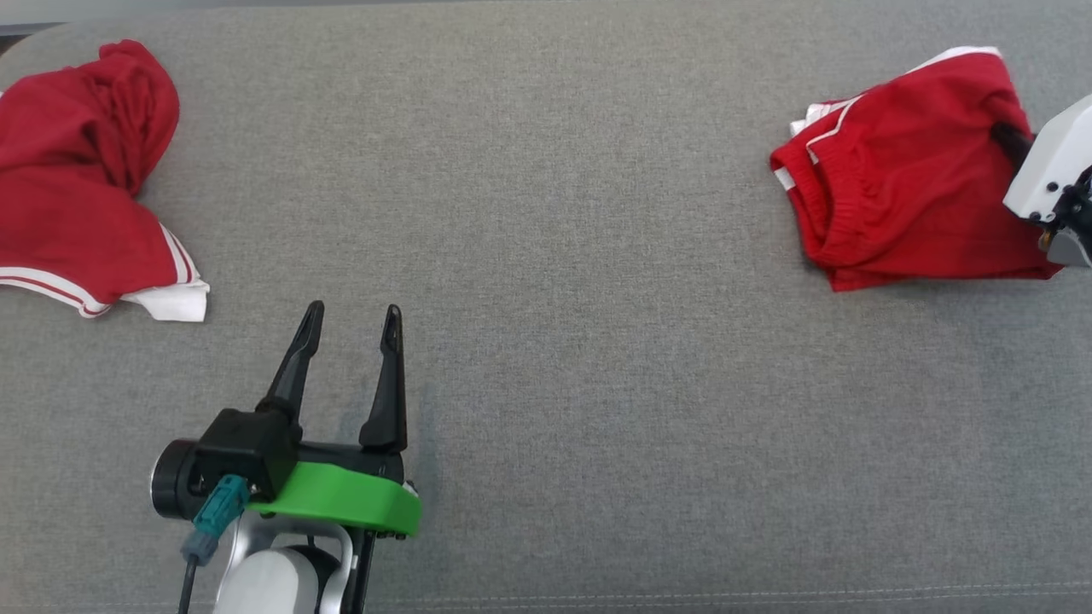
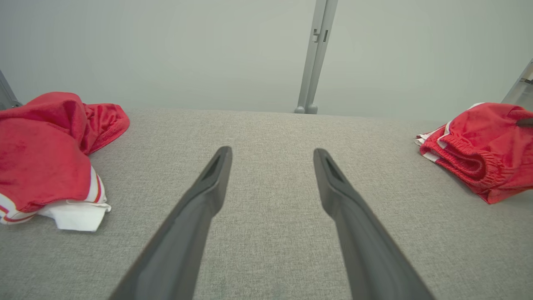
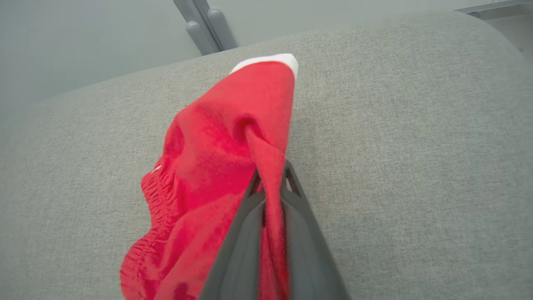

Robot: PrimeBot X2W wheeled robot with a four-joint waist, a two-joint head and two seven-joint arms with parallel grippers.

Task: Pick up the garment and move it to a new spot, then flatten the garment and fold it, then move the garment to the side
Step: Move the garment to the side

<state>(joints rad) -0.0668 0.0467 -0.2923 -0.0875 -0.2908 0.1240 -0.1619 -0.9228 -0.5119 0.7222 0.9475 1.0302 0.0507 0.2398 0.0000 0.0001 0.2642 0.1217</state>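
Obs.: right claw (image 3: 272, 177) clamped on a pinched fold of the red cloth shorts with elastic waistband and white trim (image 3: 208, 166) (folded, far right of the grey fabric-covered desk (image 1: 546, 170)); left claw (image 1: 354, 309) spread wide over the desk, front-left; crumpled red-and-white garment (image 1: 77, 188) far left.

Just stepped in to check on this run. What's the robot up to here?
The right gripper is shut on a pinched fold of the folded red shorts with white trim, at the right side of the grey fabric surface. Most of the shorts lie on the surface. The left gripper is open and empty over bare fabric nearer the middle. A second, crumpled red garment with white stripes lies at the far left, with nothing touching it. The shorts have already been folded.
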